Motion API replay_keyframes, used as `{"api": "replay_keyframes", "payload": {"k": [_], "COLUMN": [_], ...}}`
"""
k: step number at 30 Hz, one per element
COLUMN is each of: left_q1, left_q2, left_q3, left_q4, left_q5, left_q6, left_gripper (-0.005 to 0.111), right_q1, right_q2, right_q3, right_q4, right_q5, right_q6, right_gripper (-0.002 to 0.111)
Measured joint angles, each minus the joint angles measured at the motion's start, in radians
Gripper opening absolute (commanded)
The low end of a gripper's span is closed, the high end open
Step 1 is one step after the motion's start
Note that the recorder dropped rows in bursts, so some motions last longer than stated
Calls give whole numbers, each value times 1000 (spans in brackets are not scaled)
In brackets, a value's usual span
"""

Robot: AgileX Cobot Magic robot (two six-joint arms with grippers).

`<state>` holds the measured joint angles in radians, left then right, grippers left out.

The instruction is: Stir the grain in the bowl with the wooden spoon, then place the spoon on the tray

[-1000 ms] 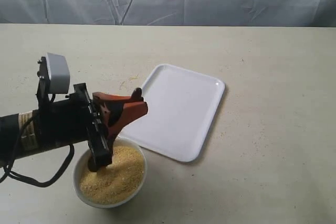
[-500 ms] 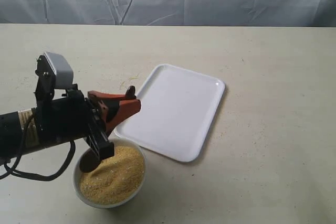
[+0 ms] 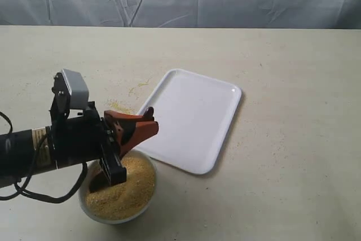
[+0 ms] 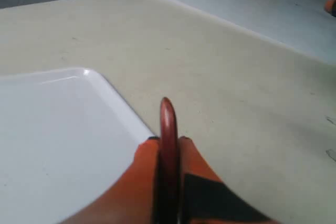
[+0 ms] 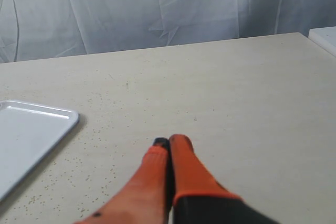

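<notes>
Tray (image 3: 194, 118) bare, just beside bowl (image 3: 84, 198). Grain (image 3: 131, 187) fills bowl; some is scattered on table (image 3: 293, 83). Left gripper (image 3: 149, 128) clamps spoon (image 4: 168, 124), scoop end down in grain. It has shifted lower over bowl in the last half second, so stirring is likely ongoing. Right gripper (image 5: 170, 143) closed, empty.

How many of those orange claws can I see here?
2. The left claw holds the spoon in the bowl; the right claw, shut, shows only in its own camera.
</notes>
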<state>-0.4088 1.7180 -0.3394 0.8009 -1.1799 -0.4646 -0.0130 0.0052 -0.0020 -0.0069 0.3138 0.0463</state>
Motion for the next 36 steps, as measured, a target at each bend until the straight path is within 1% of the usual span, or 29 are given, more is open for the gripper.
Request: {"api": "replay_keyframes", "payload": {"k": [4,8,12,17,22,31,36], "left_q1": [0,0,0,0,0,0,0], "left_q2": [78,91,50,-52,-81,64,141], "left_q3": [0,0,0,-19,-43,-68,-70], "left_q4": [0,5,2,-5,-9,17,105], "left_q5": [-41,-43,-32,-30,-32,-32,-32], "left_q6": [4,4,4,2,-8,-18,-22], "left_gripper": [0,0,0,0,0,0,0], "right_q1": [0,0,0,0,0,0,0], "right_q2": [0,0,0,0,0,0,0], "right_q3": [0,0,0,0,0,0,0], "right_q4": [0,0,0,0,0,0,0], "right_q5": [0,0,0,0,0,0,0], "right_q6": [0,0,0,0,0,0,0], "right_gripper": [0,0,0,0,0,0,0]}}
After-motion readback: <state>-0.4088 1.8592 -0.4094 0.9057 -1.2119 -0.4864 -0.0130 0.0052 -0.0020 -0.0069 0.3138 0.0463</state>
